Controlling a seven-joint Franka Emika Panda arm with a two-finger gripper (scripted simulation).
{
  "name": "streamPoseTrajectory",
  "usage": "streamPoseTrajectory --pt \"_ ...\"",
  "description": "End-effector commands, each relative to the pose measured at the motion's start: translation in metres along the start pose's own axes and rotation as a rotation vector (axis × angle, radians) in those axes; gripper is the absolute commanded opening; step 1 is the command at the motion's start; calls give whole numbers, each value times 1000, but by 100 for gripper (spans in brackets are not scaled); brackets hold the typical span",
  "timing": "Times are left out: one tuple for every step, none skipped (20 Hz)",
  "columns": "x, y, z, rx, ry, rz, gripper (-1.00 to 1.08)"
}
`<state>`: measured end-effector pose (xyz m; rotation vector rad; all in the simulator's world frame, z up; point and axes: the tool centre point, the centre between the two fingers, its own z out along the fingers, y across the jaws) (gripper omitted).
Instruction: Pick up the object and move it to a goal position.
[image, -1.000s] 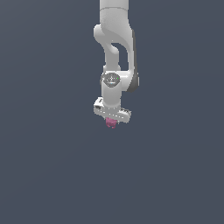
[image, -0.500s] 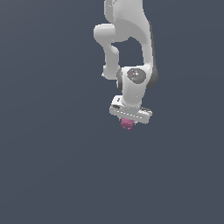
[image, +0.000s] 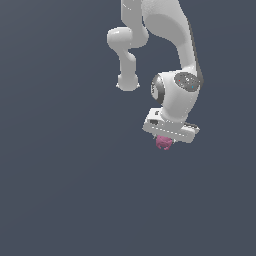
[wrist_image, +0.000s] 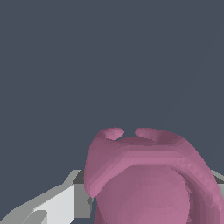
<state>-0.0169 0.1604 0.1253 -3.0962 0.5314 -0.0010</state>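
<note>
Robot arm carrying a small pink object through open grey space.

Exterior view: the white gripper (image: 167, 137) hangs toward the exterior view's right, with the pink object (image: 163, 143) tucked beneath it. Wrist view: the object fills the foreground, clasped between the fingers (wrist_image: 59, 203). This looks like the carry step; next, reach the goal, which is not visible.
</note>
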Motion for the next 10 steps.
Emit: streamPoseTrajectory --pt "1 -10 -4 0 0 2 -100" --pt "1 -13 -6 0 0 2 -100" --pt "2 -16 -7 0 0 2 -100" --pt "2 -18 -7 0 0 2 -100" --pt "2 -19 -8 0 0 2 -100" --pt "2 -20 -8 0 0 2 -100" --pt "2 -20 -8 0 0 2 -100" --pt "3 -20 -8 0 0 2 -100" --pt "3 -19 -8 0 0 2 -100" --pt "3 -19 -8 0 0 2 -100"
